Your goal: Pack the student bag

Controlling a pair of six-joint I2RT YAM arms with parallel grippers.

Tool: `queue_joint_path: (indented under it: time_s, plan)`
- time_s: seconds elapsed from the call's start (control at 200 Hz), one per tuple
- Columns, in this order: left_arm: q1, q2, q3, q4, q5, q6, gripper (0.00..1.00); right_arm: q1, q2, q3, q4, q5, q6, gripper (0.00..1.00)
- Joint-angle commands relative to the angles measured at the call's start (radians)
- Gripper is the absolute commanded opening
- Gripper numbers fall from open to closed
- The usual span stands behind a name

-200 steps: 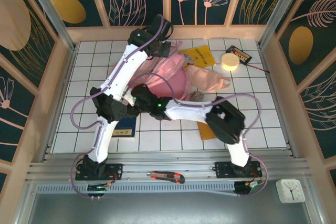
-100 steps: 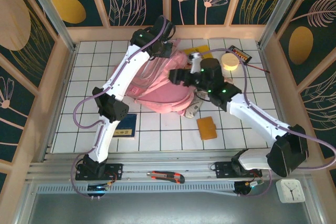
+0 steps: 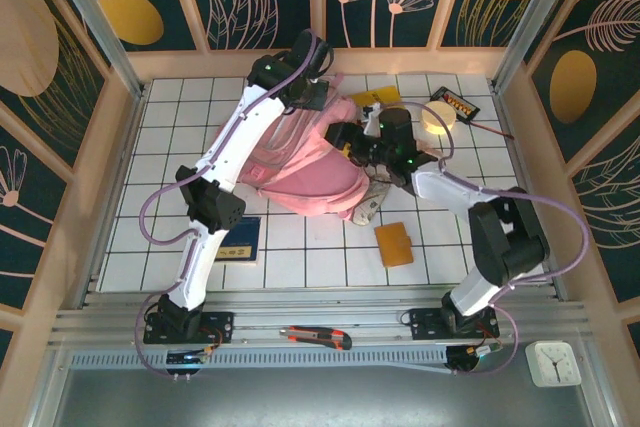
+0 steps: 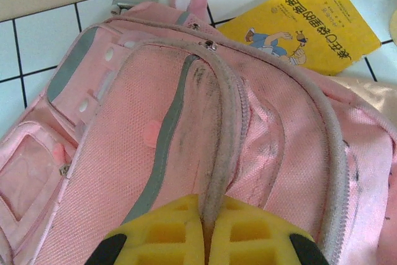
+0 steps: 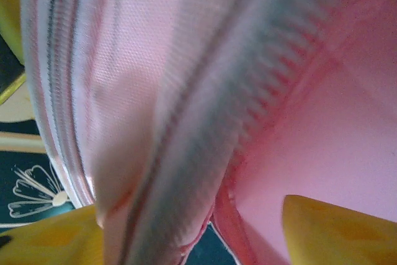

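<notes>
Student bag at twelve o'clock: I have the left gripper pinched on its seam, likely propping the mouth, and the right gripper spread astride the zip edge at its two o'clock.

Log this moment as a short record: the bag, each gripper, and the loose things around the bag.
student bag: pink, lying mid-table
left gripper: shut on the bag's corded edge
right gripper: jaws apart, the bag's zipper edge between them
far side of bag: yellow book
far right: pale roll
near side of bag: blue book, flat orange item
front rail: box cutter
</notes>
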Motion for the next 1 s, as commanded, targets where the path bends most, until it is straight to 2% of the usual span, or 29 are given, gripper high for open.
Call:
queue_joint_path:
  time_s: [0.0,0.045,0.06,0.135,0.21,0.3,0.405,0.51,0.565,0.616,0.716,0.846,0.996]
  plan:
    - [-0.003,0.002,0.031,0.049,0.016,0.009,0.0,0.006,0.022,0.069,0.124,-0.022,0.042,0.51]
    - [-0.003,0.001,0.029,0.051,0.014,0.007,0.0,0.006,0.025,0.072,0.133,-0.024,0.04,0.39]
    - [-0.001,-0.002,0.029,0.05,0.013,0.005,0.01,0.007,0.024,0.073,0.135,-0.025,0.041,0.31]
    - [-0.001,-0.018,0.023,0.046,0.0,0.007,0.29,0.008,0.027,0.079,0.146,-0.026,0.04,0.0]
    - [0.005,-0.047,0.018,0.037,-0.036,0.006,0.63,0.007,0.034,0.097,0.145,-0.03,0.038,0.0]
    - [0.026,-0.118,-0.03,0.018,-0.082,0.006,0.78,0.008,0.044,0.133,0.133,-0.03,0.034,0.0]
    - [0.043,-0.266,-0.243,0.024,-0.126,0.019,0.8,0.009,0.055,0.189,0.12,-0.03,0.026,0.0]
    - [0.06,-0.538,-0.713,0.188,-0.125,0.006,0.79,0.009,0.067,0.256,0.088,-0.023,0.012,0.0]
    - [0.097,-0.719,-0.987,0.343,-0.05,-0.032,0.76,0.009,0.072,0.29,0.059,-0.013,0.004,0.0]
    - [0.135,-0.865,-1.217,0.486,0.064,-0.059,0.74,0.007,0.082,0.328,0.028,-0.009,-0.007,0.0]
    - [0.144,-1.1,-1.564,0.737,0.208,-0.046,0.67,0.005,0.101,0.387,0.003,-0.019,-0.01,0.0]
    - [0.159,-1.241,-1.809,0.89,0.255,-0.091,0.65,0.003,0.133,0.47,-0.039,-0.036,-0.016,0.0]
    - [0.189,-1.247,-1.957,1.038,0.318,-0.151,0.61,0.005,0.149,0.534,-0.081,-0.039,-0.002,0.0]
